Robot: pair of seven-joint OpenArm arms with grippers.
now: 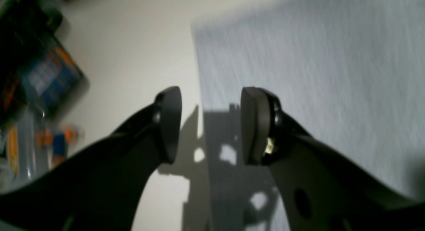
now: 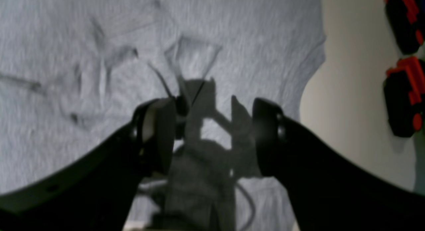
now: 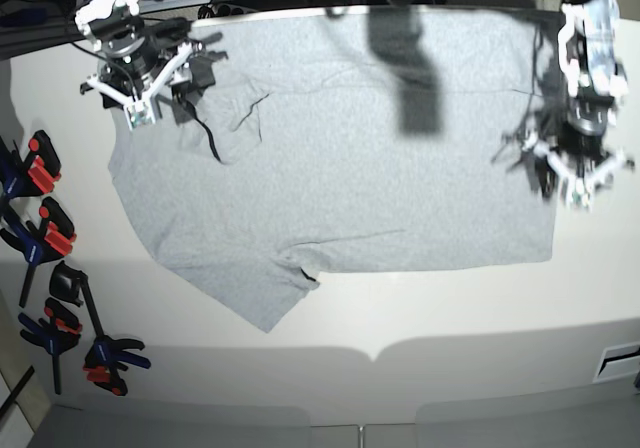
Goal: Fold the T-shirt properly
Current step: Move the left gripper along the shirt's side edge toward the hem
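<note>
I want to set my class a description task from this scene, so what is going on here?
A two-armed robot is working on a grey T-shirt spread plain side up on a white table. The right gripper hangs open over the shirt's sleeve end, and the left gripper hangs open over the hem edge. Neither holds any cloth, and one side of the shirt is already folded in.

Blurred wrist views, hard shadows

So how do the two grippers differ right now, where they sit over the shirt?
The left gripper straddles the T-shirt's straight side edge, one finger over bare table; the right gripper hangs wholly over cloth. Under the left gripper the cloth lies smooth; under the right gripper it is creased. Both are open and hold nothing.
</note>
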